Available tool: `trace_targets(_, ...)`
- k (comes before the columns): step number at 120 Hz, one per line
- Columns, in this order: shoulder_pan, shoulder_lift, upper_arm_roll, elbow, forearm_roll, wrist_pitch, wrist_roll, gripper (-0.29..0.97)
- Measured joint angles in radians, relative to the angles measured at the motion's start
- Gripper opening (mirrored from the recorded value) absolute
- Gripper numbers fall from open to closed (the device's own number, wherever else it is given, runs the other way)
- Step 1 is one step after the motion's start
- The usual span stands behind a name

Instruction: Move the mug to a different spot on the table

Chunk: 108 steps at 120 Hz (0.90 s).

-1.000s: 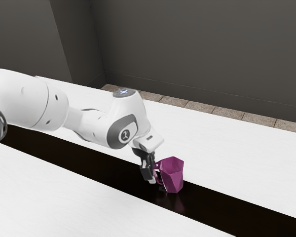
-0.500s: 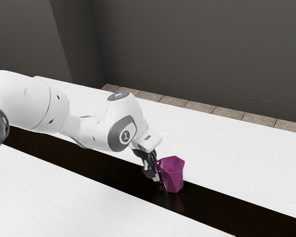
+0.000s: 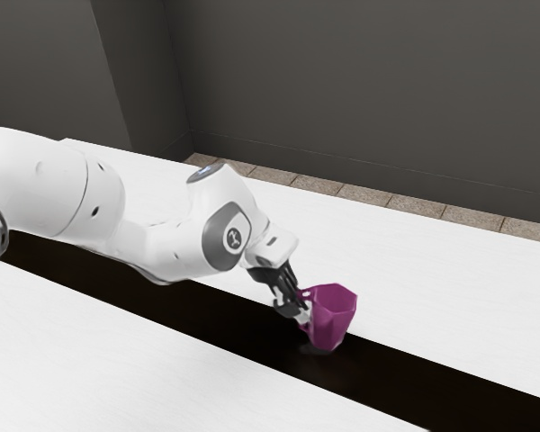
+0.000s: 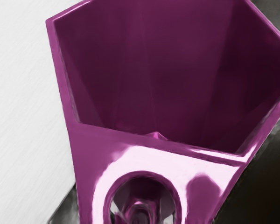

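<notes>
Here's the white arm (image 3: 162, 229) stretched low across the bench (image 3: 414, 261), its smooth rounded casings catching the light, and the black gripper (image 3: 292, 301) is clamped tight on the mug (image 3: 333, 315), fingers pinching it at the handle side. The mug is a glossy magenta piece, faceted like cut stone, with flat angular panels tapering toward the base. Right now it leans, rim tipped toward the exterior view's right. It sits over the dark, shiny strip (image 3: 432, 382) that runs between the two matte white slabs of the bench, with a faint shadow just under its base (whether the base actually touches the strip, I cannot tell). From the wrist camera we look straight down into the mug (image 4: 149, 70): a deep, many-sided well with crisp straight edges and darker purple walls. The rounded loop of the handle (image 4: 109, 196) gleams pale pink closest to the hand, with brushed white bench alongside.
</notes>
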Motion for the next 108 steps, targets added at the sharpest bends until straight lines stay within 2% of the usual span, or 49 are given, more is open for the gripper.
trace_targets(13,-0.001,0.003,0.001,-0.003,-0.057,0.013,0.017,0.01)
trace_targets(33,-0.017,-0.021,0.003,-0.019,-0.122,0.038,0.034,-0.02)
trace_targets(52,-0.033,-0.134,0.030,-0.126,-0.251,0.080,0.066,-0.05)
trace_targets(76,-0.012,-0.306,0.124,-0.276,-0.311,0.156,0.102,-0.06)
trace_targets(96,0.092,-0.427,0.149,-0.398,-0.369,0.225,0.126,-0.07)
trace_targets(108,0.166,-0.455,0.151,-0.429,-0.397,0.256,0.138,-0.07)
